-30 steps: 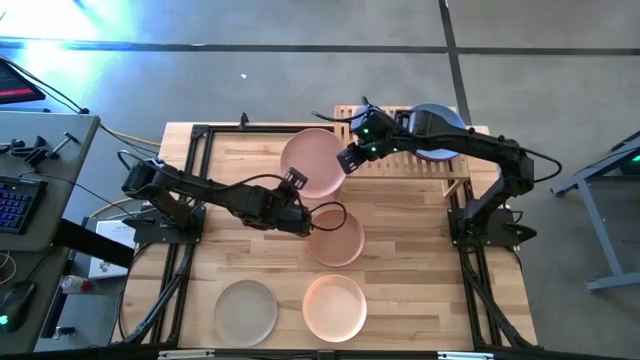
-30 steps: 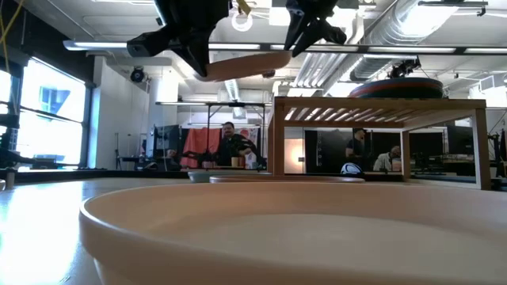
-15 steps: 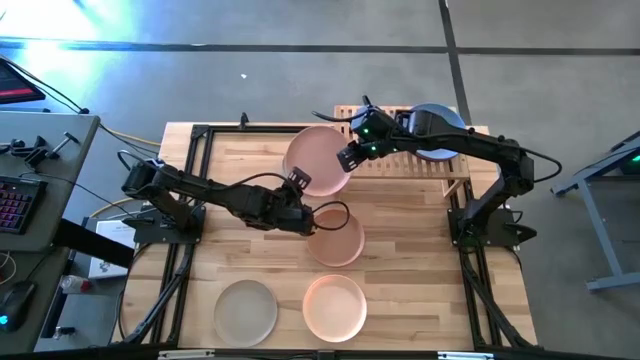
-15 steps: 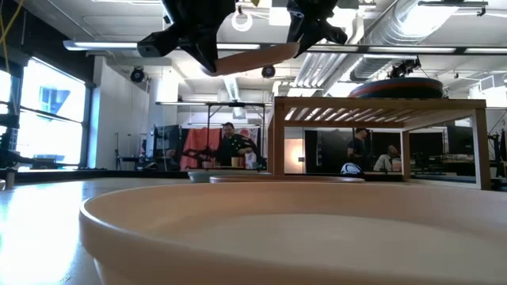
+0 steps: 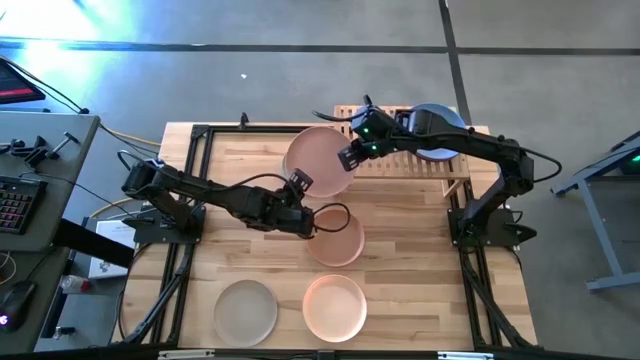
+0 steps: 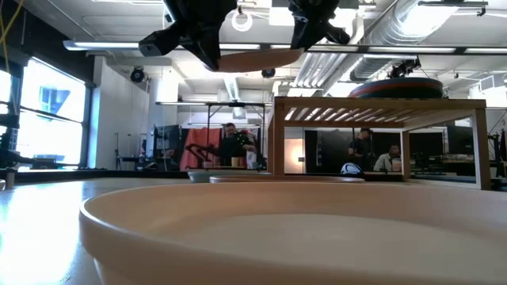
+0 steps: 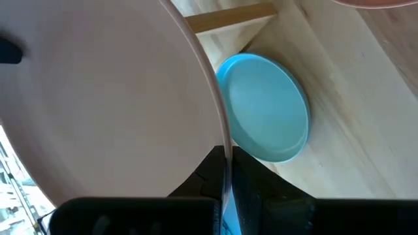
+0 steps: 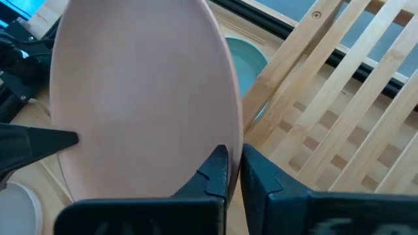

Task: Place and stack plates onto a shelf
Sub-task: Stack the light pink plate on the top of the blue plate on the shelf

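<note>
pink plate [image 5: 318, 160]: lifted above the worktop [image 5: 400, 250], beside the shelf [image 5: 440, 165]
left gripper [image 5: 298, 182]: fingers clamped on the plate's near rim
right gripper [image 5: 349, 157]: fingers closed on its opposite rim
shelf: blue plate [image 5: 436, 133] on top

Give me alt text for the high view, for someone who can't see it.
Seen from above, both arms hold one pink plate in the air by opposite rim edges, the left gripper and right gripper shut on it beside the wooden shelf. Three more plates lie on the table below.
</note>
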`<action>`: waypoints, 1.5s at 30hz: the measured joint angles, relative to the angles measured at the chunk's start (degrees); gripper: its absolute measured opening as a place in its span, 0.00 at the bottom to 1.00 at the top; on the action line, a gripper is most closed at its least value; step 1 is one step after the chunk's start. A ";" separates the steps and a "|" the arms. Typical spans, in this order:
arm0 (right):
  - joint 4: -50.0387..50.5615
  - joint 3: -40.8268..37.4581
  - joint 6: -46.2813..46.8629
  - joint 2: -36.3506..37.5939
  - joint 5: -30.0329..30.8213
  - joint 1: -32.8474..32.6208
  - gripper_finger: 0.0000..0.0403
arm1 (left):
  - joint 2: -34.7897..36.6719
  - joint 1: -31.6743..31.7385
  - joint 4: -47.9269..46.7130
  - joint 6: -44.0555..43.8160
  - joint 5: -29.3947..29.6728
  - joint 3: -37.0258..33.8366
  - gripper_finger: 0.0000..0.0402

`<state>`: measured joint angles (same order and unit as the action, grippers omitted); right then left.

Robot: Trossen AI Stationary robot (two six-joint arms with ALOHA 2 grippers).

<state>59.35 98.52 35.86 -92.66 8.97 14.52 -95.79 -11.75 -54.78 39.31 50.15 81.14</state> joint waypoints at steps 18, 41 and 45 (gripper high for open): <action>0.82 -0.02 -0.13 0.13 -0.84 0.50 0.00 | 0.00 -1.11 2.28 -14.63 -0.36 -0.04 0.20; 11.88 -0.04 -3.93 14.14 0.29 14.68 0.00 | 1.64 -0.29 -13.48 -43.88 3.84 -0.11 0.22; 14.76 -0.04 -3.68 17.02 1.03 18.02 0.00 | 2.69 2.05 -19.86 -48.34 3.98 -0.09 0.22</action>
<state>74.11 98.48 32.18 -75.64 10.00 32.54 -93.10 -9.70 -74.63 -9.03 54.13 81.06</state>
